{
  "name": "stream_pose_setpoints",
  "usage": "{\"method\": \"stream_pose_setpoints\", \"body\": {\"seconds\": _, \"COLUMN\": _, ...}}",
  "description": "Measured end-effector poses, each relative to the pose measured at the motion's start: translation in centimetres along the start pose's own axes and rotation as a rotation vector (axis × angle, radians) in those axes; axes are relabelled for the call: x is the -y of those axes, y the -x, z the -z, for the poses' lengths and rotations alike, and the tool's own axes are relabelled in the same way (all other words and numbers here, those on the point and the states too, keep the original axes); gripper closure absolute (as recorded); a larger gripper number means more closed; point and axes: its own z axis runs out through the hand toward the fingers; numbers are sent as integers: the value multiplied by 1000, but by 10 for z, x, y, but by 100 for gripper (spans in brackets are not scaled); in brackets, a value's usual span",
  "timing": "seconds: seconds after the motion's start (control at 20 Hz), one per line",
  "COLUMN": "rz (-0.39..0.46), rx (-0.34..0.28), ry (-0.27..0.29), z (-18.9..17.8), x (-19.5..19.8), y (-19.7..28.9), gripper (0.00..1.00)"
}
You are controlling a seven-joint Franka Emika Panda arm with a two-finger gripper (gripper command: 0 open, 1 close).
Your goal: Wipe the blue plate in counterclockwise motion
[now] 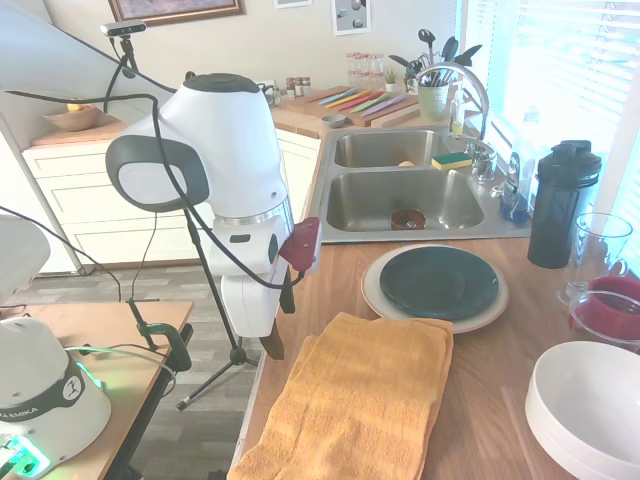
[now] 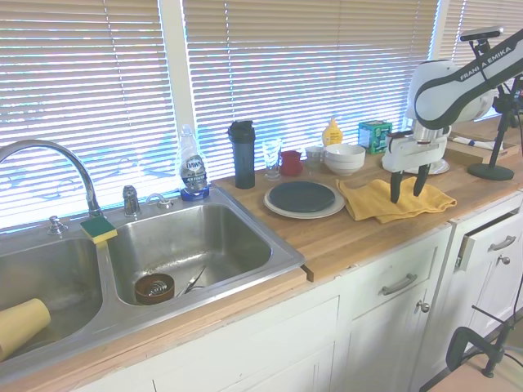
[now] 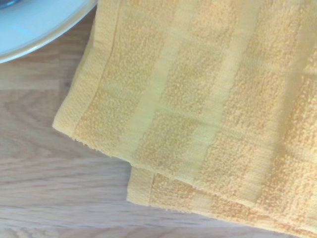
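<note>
While the blue plate (image 2: 301, 196) sits centre frame on the cream plate (image 2: 278, 209) in my second exterior view, the orange towel (image 2: 384, 200) lies folded just right of it on the wooden counter (image 2: 359, 237); I see the gripper (image 2: 408, 194) hovering over the towel, fingers spread, holding nothing; sink (image 2: 163, 261) at lower left

The blue plate (image 1: 438, 281) lies open from above — white bowls (image 1: 590, 408), red cup (image 1: 610, 309) and black shaker bottle (image 1: 562, 204) crowd its window side.
</note>
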Motion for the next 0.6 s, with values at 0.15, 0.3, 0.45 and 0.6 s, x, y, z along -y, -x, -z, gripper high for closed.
{"method": "stream_pose_setpoints", "body": {"seconds": 0.15, "rz": 0, "rx": -4, "ry": 6, "z": -1, "x": 0, "y": 0, "gripper": 0}}
{"method": "stream_pose_setpoints", "body": {"seconds": 0.3, "rz": 14, "rx": -28, "ry": 32, "z": -3, "x": 4, "y": 3, "gripper": 0}}
{"method": "stream_pose_setpoints", "body": {"seconds": 0.45, "rz": 37, "rx": -78, "ry": 61, "z": -10, "x": 16, "y": 12, "gripper": 0}}
{"method": "stream_pose_setpoints", "body": {"seconds": 0.6, "rz": 51, "rx": -140, "ry": 91, "z": -21, "x": 28, "y": 21, "gripper": 0}}
